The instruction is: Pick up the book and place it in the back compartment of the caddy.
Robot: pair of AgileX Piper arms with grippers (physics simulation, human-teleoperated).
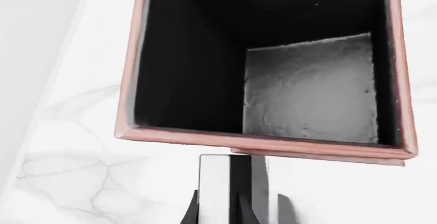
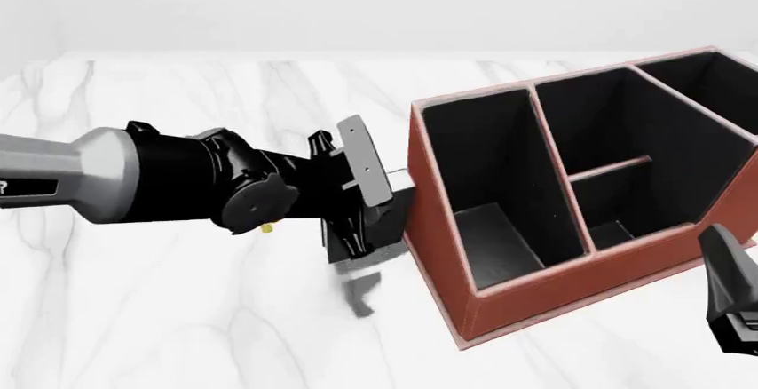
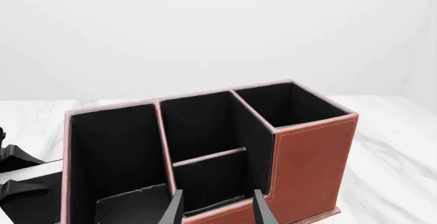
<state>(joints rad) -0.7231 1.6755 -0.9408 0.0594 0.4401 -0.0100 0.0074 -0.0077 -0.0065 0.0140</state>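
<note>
Reddish-brown caddy (image 2: 521,296) on white marble table (image 2: 177,318), black-lined, two long cells flanking two small ones split by a low cross divider. All cells bare of objects as far as visible.

Left gripper (image 1: 220,215) just outside the caddy's left long wall, fingers pinching the book (image 1: 215,180). Seen edge-on from the left wrist: pale page block beside the dark cover, clamped from either side. Shadow on the marble beneath in the front view, so judged lifted clear of the table, not resting. Book close beside the wall, outside the box, over no cell yet.

Wrist pitched down toward an open cell, probably to line up a drop from above; walls too tall for entry from the side.

Back compartment (image 2: 616,229), the small cell at the caddy's far end, well apart from the book, with the whole left long cell between them. Carry across that cell and its partition judged the remaining step. Risk: book corner catching a partition edge, or landing in the twin small cell.

Right gripper (image 3: 218,211) near the caddy's low wall, fingers spread, holding nothing; apparently parked clear of the carry path.
</note>
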